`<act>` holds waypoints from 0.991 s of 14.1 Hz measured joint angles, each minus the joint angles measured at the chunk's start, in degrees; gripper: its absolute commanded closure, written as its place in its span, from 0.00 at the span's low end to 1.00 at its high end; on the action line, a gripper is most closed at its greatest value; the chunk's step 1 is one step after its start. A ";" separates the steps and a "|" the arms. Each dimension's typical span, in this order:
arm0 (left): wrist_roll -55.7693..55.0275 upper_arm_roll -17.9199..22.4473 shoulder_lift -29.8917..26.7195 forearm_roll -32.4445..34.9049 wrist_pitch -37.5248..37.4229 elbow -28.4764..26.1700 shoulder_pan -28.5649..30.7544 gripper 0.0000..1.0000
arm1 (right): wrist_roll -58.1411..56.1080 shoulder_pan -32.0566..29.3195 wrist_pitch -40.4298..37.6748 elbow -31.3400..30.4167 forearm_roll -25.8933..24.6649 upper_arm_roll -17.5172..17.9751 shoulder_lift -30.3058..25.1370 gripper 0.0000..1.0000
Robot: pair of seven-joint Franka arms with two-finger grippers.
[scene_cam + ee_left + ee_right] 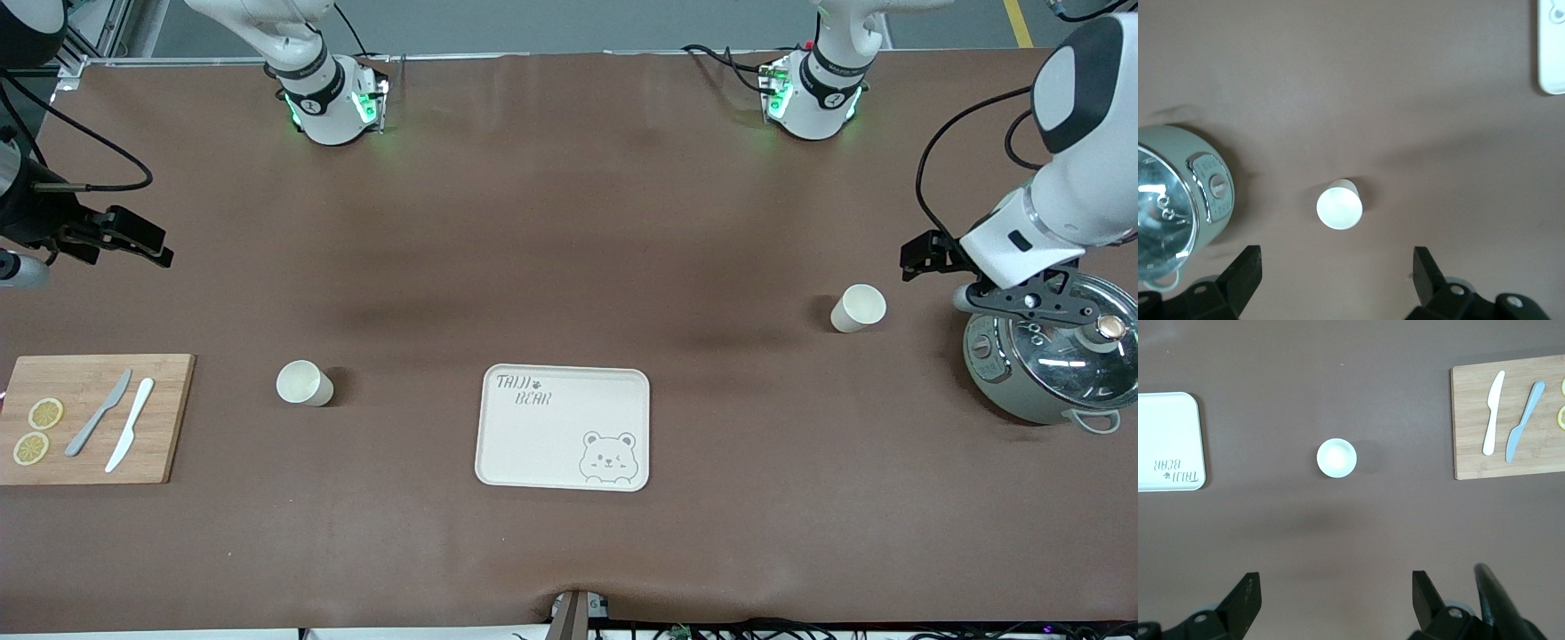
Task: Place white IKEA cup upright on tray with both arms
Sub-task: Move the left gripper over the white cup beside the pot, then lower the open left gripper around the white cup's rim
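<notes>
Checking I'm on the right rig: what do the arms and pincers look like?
Two glossy white jointed arms with black joint caps and black cables; green lights glow at both bases. The left pincer and right pincer are small, black and two-fingered.

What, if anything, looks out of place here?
Nothing stands out. Both cups stand intact on the table, nothing spilled; the tray lies bare. Left gripper hangs open by the pot, right gripper open over the table.

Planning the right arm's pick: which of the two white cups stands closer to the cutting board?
The cup between the cutting board and the tray; the other cup stands beside the pot.
</notes>
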 measured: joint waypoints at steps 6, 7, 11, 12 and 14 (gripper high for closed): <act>3.42 0.01 -0.10 0.01 13.10 -11.04 3.56 0.00 | 0.00 0.04 0.01 -0.01 0.00 0.01 0.13 0.00; 3.86 0.00 -0.17 0.01 15.27 -12.97 4.01 0.00 | 0.00 0.17 0.01 -0.01 0.00 0.02 0.29 0.00; 4.18 0.00 -0.79 0.01 22.65 -19.53 4.84 0.00 | 0.00 0.76 0.01 -0.02 0.00 0.04 0.92 0.00; 4.19 0.00 -1.06 0.01 24.48 -21.16 4.94 0.00 | 0.00 0.76 0.01 -0.02 0.00 0.03 0.98 0.00; 4.22 0.00 -1.41 0.01 28.22 -24.38 5.08 0.00 | 0.00 0.76 0.01 -0.02 0.00 0.02 0.99 0.00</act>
